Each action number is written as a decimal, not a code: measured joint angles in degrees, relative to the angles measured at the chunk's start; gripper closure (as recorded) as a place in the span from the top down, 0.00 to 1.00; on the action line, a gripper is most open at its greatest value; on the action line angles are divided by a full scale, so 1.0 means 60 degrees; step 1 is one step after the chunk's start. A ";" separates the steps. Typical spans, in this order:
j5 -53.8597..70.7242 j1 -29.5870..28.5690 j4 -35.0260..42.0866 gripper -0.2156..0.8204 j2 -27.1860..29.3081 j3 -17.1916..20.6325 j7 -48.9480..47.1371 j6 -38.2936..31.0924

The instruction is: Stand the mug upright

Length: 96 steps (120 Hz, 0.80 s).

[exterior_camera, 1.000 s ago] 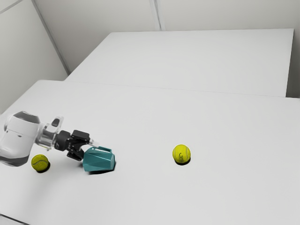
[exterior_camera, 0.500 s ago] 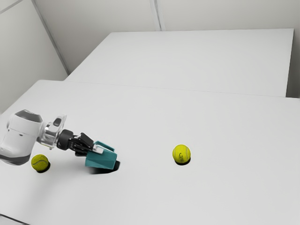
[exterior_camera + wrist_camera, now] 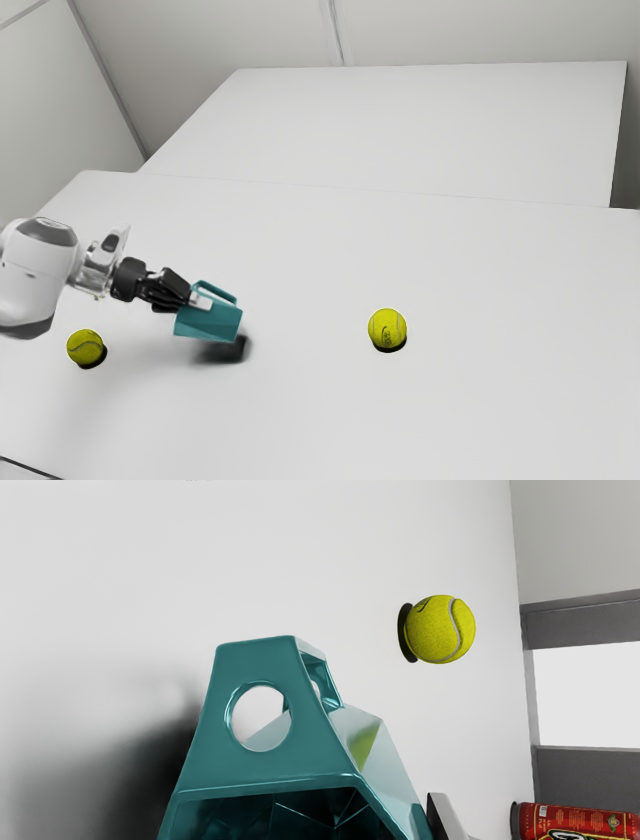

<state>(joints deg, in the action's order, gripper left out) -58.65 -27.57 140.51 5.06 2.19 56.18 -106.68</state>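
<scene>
Teal faceted mug: one (image 3: 212,323), held by us above the tabletop, its shadow (image 3: 224,350) apart from it at about six o'clock in the exterior view; it is tilted well off upright, mouth toward our hand at ten o'clock, base toward four
Mug handle: one (image 3: 216,292), on the mug's twelve o'clock side in the exterior view; in the wrist view we see one round hole through its near face
Black two-finger gripper: one (image 3: 201,303), clenched on the mug near its mouth, at the mug's ten o'clock; in the wrist view we see one fingertip (image 3: 443,814) against the outside of the mug's wall
White Franka arm: one (image 3: 38,268), reaching to the mug from ten o'clock in the exterior view
Tennis balls: two in the exterior view, both resting on the tabletop, one (image 3: 387,329) well apart from the mug at three o'clock, one (image 3: 86,347) at nine o'clock, just below our arm in that view; we count one in the wrist view, beyond the mug
Red drink can: one (image 3: 580,821), partly cut off in our wrist view, on the fingertip's side of the mug
White tabletop: one (image 3: 480,420) under the mug and the balls, with a second white surface (image 3: 430,120) behind it toward twelve o'clock
</scene>
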 joint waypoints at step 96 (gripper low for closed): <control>0.7551 0.0524 -0.2460 0.05 0.0916 0.2488 -0.4576 -0.0191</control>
<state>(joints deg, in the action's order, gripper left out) -13.35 -24.43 125.75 10.55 17.12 28.72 -107.82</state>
